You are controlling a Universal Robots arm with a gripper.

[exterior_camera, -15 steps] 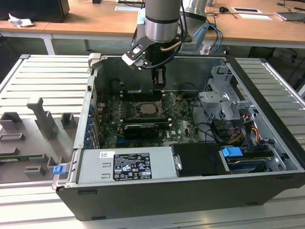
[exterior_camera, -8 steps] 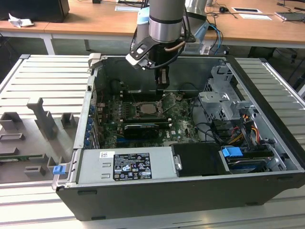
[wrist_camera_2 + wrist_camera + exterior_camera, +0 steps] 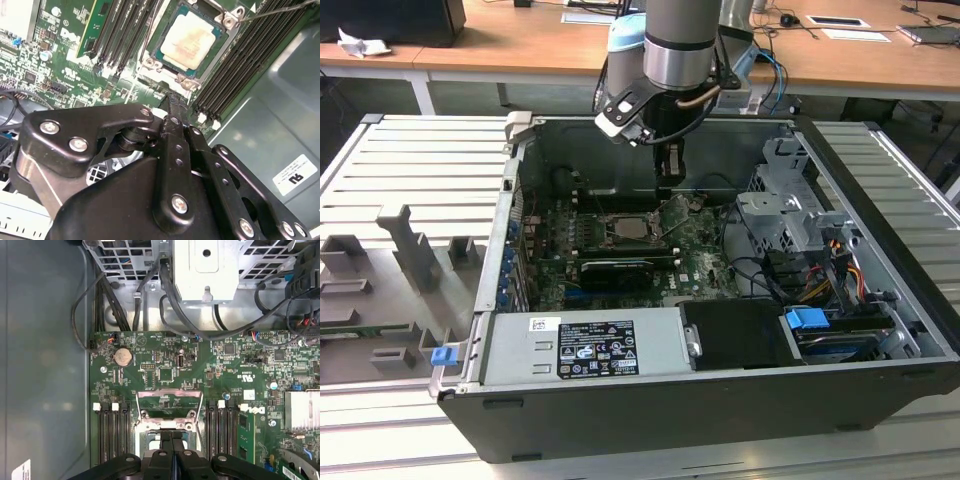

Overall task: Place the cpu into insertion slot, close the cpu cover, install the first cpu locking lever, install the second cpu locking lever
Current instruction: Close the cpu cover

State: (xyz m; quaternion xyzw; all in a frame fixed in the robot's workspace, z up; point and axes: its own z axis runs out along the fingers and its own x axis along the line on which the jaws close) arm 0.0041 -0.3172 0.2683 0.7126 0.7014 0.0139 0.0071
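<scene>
The cpu (image 3: pixel 192 40) lies in the insertion slot (image 3: pixel 166 76) on the green board, its pale metal top facing up; in the exterior view the cpu (image 3: pixel 625 228) sits mid-board. The cpu cover (image 3: pixel 169 401) stands raised at one edge of the slot, and the board shows through its window; in the exterior view the cpu cover (image 3: pixel 673 212) tilts up on the slot's right. My gripper (image 3: pixel 668 178) hangs just above that side of the slot. Its fingers (image 3: pixel 165 452) are pressed together with nothing between them, the gripper (image 3: pixel 175 98) tip close to the slot's rim. A thin wire lever (image 3: pixel 280 9) sticks up beside the slot.
Black memory slots (image 3: pixel 125 35) flank the socket. A memory module stands in front of it. The drive cage (image 3: pixel 785 215) with cables stands at the exterior view's right, the power supply (image 3: pixel 585 345) at the front. Case walls (image 3: pixel 510 230) enclose the board.
</scene>
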